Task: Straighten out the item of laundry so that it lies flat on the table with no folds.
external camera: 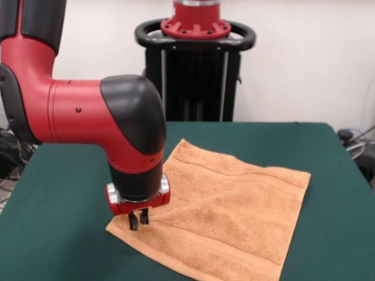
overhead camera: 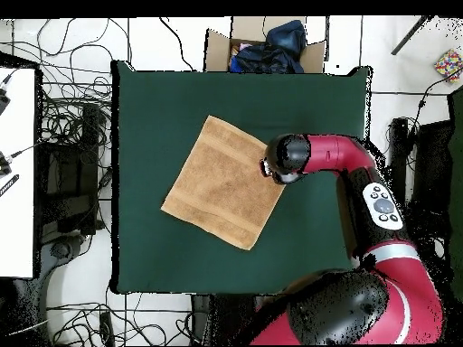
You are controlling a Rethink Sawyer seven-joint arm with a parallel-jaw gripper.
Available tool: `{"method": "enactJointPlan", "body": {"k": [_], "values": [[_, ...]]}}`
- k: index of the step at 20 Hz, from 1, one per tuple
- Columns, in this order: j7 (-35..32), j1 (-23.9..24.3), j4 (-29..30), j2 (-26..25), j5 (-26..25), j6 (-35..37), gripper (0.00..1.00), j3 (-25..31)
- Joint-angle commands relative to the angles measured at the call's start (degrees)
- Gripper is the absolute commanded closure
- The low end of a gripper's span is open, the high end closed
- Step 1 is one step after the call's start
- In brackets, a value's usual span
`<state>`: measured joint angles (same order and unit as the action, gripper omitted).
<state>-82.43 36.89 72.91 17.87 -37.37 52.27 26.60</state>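
The gripper [external camera: 139, 219] stands upright over one corner of the towel [external camera: 225, 216], its two short fingers close together and touching the cloth; whether they pinch it I cannot tell. The towel lies nearly flat, set diamond-wise mid-table [external camera: 58, 205], corners toward the table's edges.
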Motion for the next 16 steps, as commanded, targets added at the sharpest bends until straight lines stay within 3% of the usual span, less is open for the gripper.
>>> {"method": "enactJointPlan", "body": {"k": [1,8,16], "values": [[13.7,0.2,-8.1,-3.0,-1.0,2.4,1.00,3.7],[14.9,-0.2,-9.8,-3.8,-0.6,3.2,1.00,3.8],[13.6,0.3,-7.3,-2.7,-0.4,1.4,1.00,3.3]]}}
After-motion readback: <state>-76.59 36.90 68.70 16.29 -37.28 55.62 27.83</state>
